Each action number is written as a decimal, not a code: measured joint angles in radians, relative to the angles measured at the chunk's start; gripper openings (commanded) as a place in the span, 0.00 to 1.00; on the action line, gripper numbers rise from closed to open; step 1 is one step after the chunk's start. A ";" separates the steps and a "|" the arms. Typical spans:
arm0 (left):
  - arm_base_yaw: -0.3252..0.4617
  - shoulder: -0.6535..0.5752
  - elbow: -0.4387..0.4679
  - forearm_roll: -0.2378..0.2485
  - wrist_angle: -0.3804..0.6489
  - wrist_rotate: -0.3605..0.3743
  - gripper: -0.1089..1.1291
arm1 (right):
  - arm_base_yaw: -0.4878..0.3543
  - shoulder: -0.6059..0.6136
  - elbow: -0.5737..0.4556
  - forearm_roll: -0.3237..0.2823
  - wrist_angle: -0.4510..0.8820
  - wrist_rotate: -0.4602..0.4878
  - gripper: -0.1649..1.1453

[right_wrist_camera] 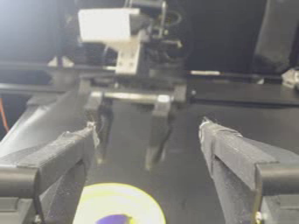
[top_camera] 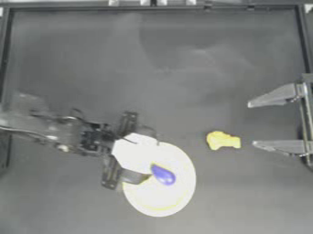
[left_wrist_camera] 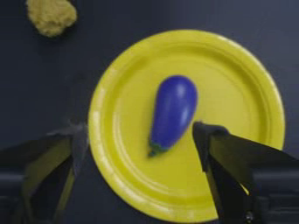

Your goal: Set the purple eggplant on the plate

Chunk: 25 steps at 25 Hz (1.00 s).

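The purple eggplant [top_camera: 163,174] lies on its side on the pale yellow plate [top_camera: 153,203] at the front middle of the table. In the left wrist view the eggplant [left_wrist_camera: 173,111] rests near the middle of the plate [left_wrist_camera: 239,65], touching neither jaw. My left gripper [top_camera: 131,153] hovers over the plate's left edge. It is open, with nothing between its jaws, which stand wide apart on either side of the eggplant's stem end. My right gripper [top_camera: 253,124] is parked open at the right edge. Its view shows the plate [right_wrist_camera: 119,201] and a sliver of eggplant [right_wrist_camera: 114,218] low down.
A yellow-orange lumpy piece [top_camera: 222,140] lies on the table right of the plate, close to the right gripper's lower finger; it also shows as the lumpy piece [left_wrist_camera: 51,15] beyond the plate. The frame rail [top_camera: 153,7] runs along the back.
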State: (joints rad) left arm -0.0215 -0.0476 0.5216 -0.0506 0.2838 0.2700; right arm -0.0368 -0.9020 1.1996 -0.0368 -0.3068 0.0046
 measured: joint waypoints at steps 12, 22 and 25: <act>0.078 -0.255 0.242 -0.011 -0.169 -0.034 0.88 | -0.002 0.000 0.003 0.011 0.000 0.000 0.88; 0.114 -0.437 0.402 -0.040 -0.281 -0.055 0.88 | -0.017 -0.002 0.005 0.011 0.000 -0.002 0.88; 0.120 -0.494 0.449 -0.043 -0.330 -0.057 0.88 | -0.020 0.000 0.008 0.011 0.000 -0.002 0.88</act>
State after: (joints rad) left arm 0.0982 -0.5415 0.9710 -0.0936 -0.0460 0.2132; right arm -0.0568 -0.9020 1.2072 -0.0261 -0.3068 0.0031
